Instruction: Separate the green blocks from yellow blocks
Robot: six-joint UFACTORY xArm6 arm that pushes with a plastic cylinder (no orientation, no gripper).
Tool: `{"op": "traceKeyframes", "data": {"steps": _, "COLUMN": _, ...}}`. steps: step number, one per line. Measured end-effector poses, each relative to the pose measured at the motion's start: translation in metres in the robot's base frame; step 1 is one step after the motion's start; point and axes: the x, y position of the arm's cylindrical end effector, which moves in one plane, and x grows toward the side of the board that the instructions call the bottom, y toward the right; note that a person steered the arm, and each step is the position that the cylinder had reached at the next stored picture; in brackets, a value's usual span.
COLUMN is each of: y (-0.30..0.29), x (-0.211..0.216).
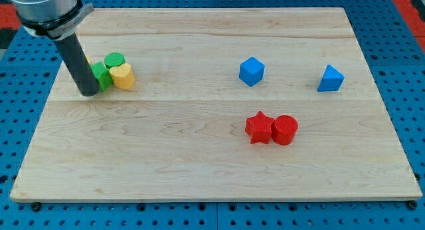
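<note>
At upper left of the worktop [199, 170], my tip [88, 93] is set touching a green block [101, 76] packed w/ a green cylinder [115, 60] & yellow heart [122, 76]; no pincer is fitted, so short, angled nudges are advised to peel greens off w/o dragging yellow.

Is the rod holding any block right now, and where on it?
Nothing is held; the rod cannot grip. My tip sits at the left edge of the green block, apparently touching it, beside the green cylinder and yellow block.
</note>
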Motion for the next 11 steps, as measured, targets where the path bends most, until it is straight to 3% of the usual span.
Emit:
{"op": "traceKeyframes", "data": {"steps": 2, "y": -0.015, "x": -0.03}}
{"op": "traceKeyframes", "data": {"steps": 4, "y": 0.055, "x": -0.05}}
{"op": "traceKeyframes", "data": {"steps": 7, "y": 0.005, "x": -0.032}}
{"op": "traceKeyframes", "data": {"steps": 10, "y": 0.073, "x": -0.115}}
{"op": "traceKeyframes", "data": {"steps": 11, "y": 0.052, "x": -0.126}}
